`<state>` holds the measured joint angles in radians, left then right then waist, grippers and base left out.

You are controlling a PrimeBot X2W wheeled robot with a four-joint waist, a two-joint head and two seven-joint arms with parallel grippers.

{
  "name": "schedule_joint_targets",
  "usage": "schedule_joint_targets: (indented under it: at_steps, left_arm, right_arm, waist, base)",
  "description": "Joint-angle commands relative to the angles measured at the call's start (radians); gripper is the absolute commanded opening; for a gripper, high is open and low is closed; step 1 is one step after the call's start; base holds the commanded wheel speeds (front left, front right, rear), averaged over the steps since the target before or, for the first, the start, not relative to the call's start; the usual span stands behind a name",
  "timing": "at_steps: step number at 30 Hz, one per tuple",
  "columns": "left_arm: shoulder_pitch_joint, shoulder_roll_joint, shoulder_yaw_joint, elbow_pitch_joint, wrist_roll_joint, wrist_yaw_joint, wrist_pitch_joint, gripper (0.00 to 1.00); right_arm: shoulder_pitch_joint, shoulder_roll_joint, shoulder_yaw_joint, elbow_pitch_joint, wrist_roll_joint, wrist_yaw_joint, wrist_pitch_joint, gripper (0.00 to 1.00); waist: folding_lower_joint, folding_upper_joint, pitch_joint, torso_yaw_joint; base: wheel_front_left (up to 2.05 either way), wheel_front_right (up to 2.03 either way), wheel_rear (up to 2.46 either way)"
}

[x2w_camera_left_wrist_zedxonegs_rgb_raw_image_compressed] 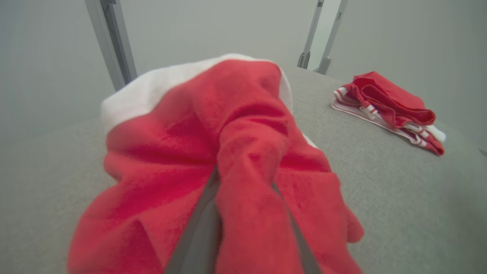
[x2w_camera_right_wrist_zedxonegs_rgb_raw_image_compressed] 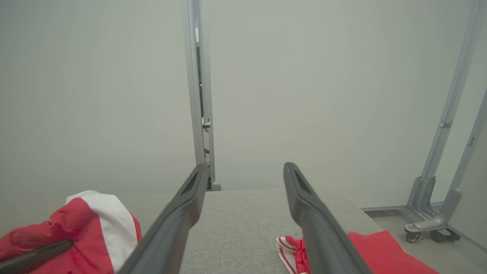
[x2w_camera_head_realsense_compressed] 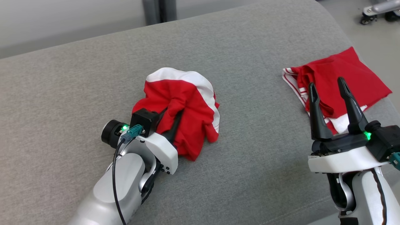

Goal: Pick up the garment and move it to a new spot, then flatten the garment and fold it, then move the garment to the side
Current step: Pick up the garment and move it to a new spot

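From where I stand, the garment (x2w_camera_head_realsense_compressed: 184, 106) — red with a broad white band — sits in a crumpled heap near the middle of the grey padded top (x2w_camera_head_realsense_compressed: 93, 78), well in from every edge. The left gripper (x2w_camera_head_realsense_compressed: 174, 116) reaches into it low from the near side, its fingers buried in the heap. In the left wrist view a raised ridge of red cloth runs between them, so the jaws stand narrow, pinching that ridge. I'd judge the grip is there to carry or set down the bundle, and a pinch in the middle of a heap is why the cloth bunches rather than hangs flat. Nothing is flattened yet, so the spreading and folding lie ahead.

The right gripper (x2w_camera_head_realsense_compressed: 326, 82) hovers by the right edge with jaws wide and nothing between them — parked clear, I'd guess, so it can come in for a second corner. Beneath its fingers lies a second red piece (x2w_camera_head_realsense_compressed: 347, 67), folded, at the far right corner. That looks like the side spot for finished work.
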<state>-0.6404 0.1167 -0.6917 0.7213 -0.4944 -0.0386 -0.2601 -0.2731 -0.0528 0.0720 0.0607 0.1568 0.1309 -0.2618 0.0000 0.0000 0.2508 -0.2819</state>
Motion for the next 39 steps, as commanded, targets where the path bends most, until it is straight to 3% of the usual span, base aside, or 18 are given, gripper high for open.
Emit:
schedule_joint_targets:
  at_steps: [1,6,13,20,28,39]
  left_arm:
    - [-0.017,0.0,0.014,0.017,0.011,0.004,-0.005,1.0]
    - [0.007,-0.016,0.074,-0.02,0.045,0.013,-0.005,1.0]
    - [0.081,-0.012,0.198,-0.171,0.103,0.024,-0.005,1.0]
    - [0.238,-0.002,0.364,-0.339,0.191,0.038,-0.004,1.0]
    - [0.419,-0.029,0.489,-0.432,0.278,0.015,-0.004,1.0]
    - [0.519,-0.064,0.526,-0.503,0.317,-0.014,-0.004,1.0]
  right_arm:
    - [0.001,0.0,-0.001,0.004,0.003,0.0,-0.005,1.0]
    - [0.012,0.001,-0.005,0.01,0.009,0.0,-0.005,1.0]
    - [0.03,0.0,-0.007,0.016,-0.002,0.0,-0.005,1.0]
    - [0.061,-0.013,0.009,0.041,-0.012,0.0,-0.005,1.0]
    - [0.088,-0.037,0.023,0.073,-0.015,0.0,-0.005,1.0]
    - [0.105,-0.04,0.003,0.13,-0.015,0.0,-0.005,1.0]
  waist:
    - [0.0,0.0,0.008,-0.027]
    - [0.0,0.0,-0.015,-0.012]
    - [0.0,0.0,-0.065,0.063]
    - [0.0,0.0,-0.122,0.177]
    - [0.0,0.0,-0.162,0.283]
    - [0.0,0.0,-0.179,0.341]
  base:
    - [0.0,0.0,0.0]
    - [0.0,0.0,0.0]
    - [0.0,0.0,0.0]
    - [0.0,0.0,0.0]
    - [0.0,0.0,0.0]
    - [0.0,0.0,0.0]
